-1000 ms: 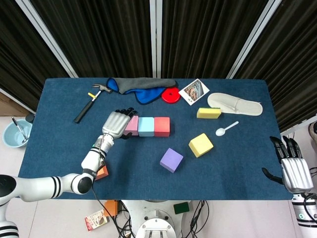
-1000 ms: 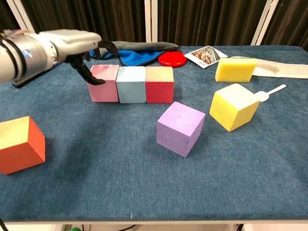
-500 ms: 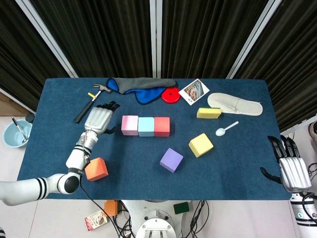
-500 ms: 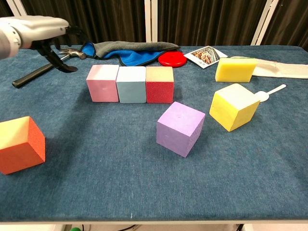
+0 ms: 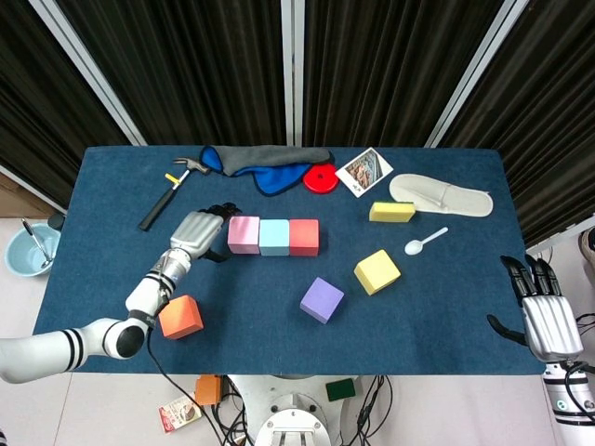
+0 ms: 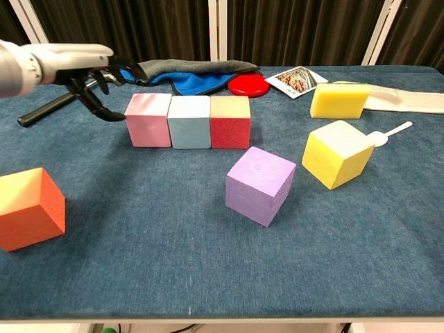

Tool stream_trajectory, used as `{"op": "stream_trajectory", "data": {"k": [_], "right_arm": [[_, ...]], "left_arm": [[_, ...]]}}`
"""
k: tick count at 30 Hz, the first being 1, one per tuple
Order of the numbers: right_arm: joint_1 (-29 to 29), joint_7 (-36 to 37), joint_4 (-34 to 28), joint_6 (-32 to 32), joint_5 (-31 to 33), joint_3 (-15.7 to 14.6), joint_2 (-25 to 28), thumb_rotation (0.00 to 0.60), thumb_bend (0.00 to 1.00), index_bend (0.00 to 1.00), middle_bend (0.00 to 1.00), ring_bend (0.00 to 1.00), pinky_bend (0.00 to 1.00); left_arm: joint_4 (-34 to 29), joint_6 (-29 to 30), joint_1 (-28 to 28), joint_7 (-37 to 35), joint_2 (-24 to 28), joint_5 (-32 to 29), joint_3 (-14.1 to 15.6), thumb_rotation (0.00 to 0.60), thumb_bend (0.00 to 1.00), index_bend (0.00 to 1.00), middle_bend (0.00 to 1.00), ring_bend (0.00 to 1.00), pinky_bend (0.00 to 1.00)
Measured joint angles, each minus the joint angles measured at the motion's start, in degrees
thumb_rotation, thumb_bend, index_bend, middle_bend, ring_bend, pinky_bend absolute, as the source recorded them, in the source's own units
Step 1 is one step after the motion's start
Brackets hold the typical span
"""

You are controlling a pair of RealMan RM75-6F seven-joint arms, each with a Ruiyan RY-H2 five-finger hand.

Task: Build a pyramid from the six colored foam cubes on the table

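Base row done: pink cube [image 5: 244, 234], light blue cube [image 5: 274, 236] and red cube [image 5: 303, 236] sit touching in a line mid-desk [image 5: 446, 316], toward the far edge. Left robot hand [image 5: 197, 232] holds nothing, fingers loosely curled and apart, hovering just beside the pink cube's outer face; half a second ago it was pulled back near the hammer [image 5: 172, 192], a second ago it was against the pink cube, so it has swung back toward the row. Probably a nudge to square the line, though contact can't be confirmed from either view. Right robot hand [image 5: 544, 311] idles spread off the right edge. Still loose: orange cube [image 5: 180, 316] near the front-left corner, purple cube [image 5: 322, 299] and yellow cube [image 5: 376, 271] front of centre. Next tier not yet started; orange is the nearest pick for the left side.
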Motion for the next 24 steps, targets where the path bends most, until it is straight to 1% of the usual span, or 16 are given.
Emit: {"op": "stream_trajectory", "data": {"k": [6, 8, 11, 15, 20, 22, 24], "right_arm": [[-0.21, 0.82, 0.63, 0.07, 0.26, -0.08, -0.14, 0.600, 0.19, 0.00, 0.09, 0.01, 0.04], [-0.20, 1.03, 0.88, 0.00, 0.28, -0.10, -0.27, 0.600, 0.19, 0.00, 0.09, 0.01, 0.04], [-0.22, 1.23, 1.12, -0.03, 0.35, -0.12, -0.35, 0.600, 0.19, 0.00, 0.09, 0.01, 0.04], [-0.28, 1.45, 1.26, -0.07, 0.56, -0.09, -0.35, 0.600, 0.19, 0.00, 0.09, 0.01, 0.04], [-0.30, 1.43, 1.25, -0.05, 0.56, -0.09, -0.42, 0.600, 0.19, 0.00, 0.09, 0.01, 0.04], [-0.29, 1.39, 1.26, -0.09, 0.57, -0.10, -0.46, 0.600, 0.19, 0.00, 0.09, 0.01, 0.04], [-0.30, 1.37, 1.26, -0.08, 0.58, -0.09, -0.49, 0.600, 0.19, 0.00, 0.09, 0.01, 0.04]], "left_arm": [[3.61, -0.15, -1.46, 0.20, -3.08, 0.13, -0.09, 0.554, 0.24, 0.12, 0.05, 0.10, 0.26], [4.30, -0.41, -1.86, 0.41, -3.60, -0.09, -0.01, 0.567, 0.24, 0.12, 0.05, 0.10, 0.26], [5.29, -0.64, -2.39, 1.18, -4.23, -0.60, 0.24, 0.559, 0.24, 0.13, 0.06, 0.10, 0.26], [6.67, -0.94, -3.07, 2.29, -5.10, -1.84, 0.57, 0.570, 0.24, 0.15, 0.11, 0.12, 0.26], [8.27, -0.72, -3.47, 2.79, -6.39, -2.62, 0.75, 0.573, 0.24, 0.23, 0.20, 0.18, 0.26], [8.87, -0.42, -3.50, 2.77, -6.96, -2.71, 0.74, 0.575, 0.24, 0.26, 0.26, 0.22, 0.26], [9.13, 0.01, -3.46, 2.66, -7.31, -2.70, 0.67, 0.578, 0.24, 0.27, 0.28, 0.23, 0.26]]}}
